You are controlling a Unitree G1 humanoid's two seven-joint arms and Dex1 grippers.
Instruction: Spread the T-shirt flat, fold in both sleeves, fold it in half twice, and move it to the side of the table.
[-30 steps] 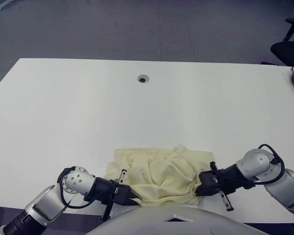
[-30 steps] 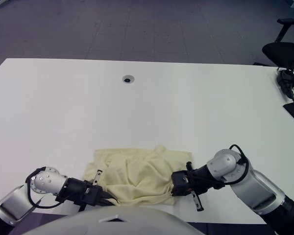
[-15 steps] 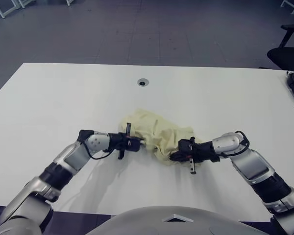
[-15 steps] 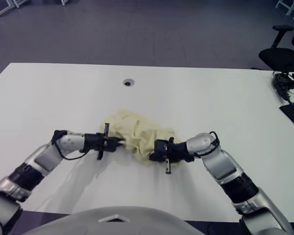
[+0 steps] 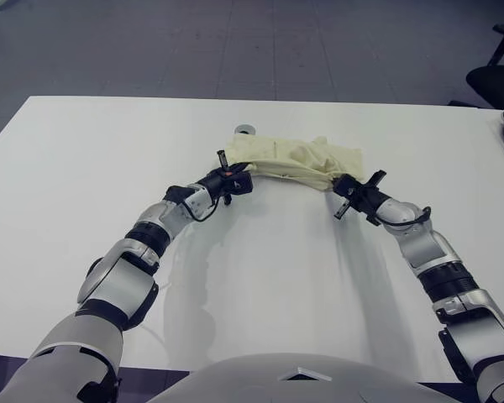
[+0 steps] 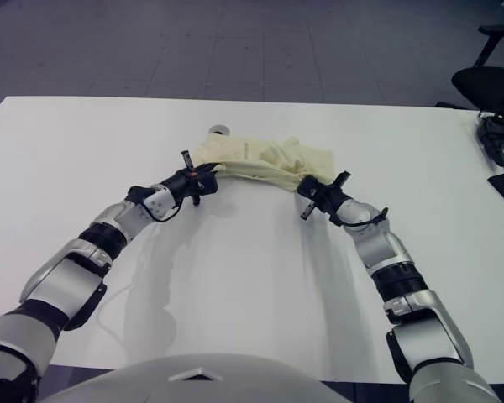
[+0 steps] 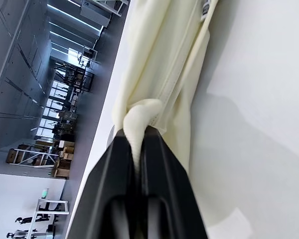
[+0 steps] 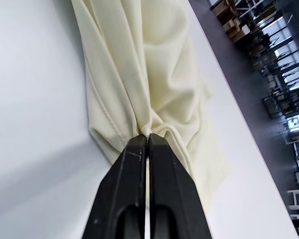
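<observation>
Shirt [image 5: 298,155] bunched near far side of table [image 5: 92,168], ends pinched tight in left gripper [image 5: 244,176] and right gripper [image 5: 339,186].

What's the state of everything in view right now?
T-shirt: bunched, not spread flat, pulled between both tools on the far part of the table.
Left tool: shut on a pinch of T-shirt edge.
Right tool: shut on gathered T-shirt fabric.
Table: T-shirt's far part lies on it.

Bright, even overhead light; soft shadows
</observation>
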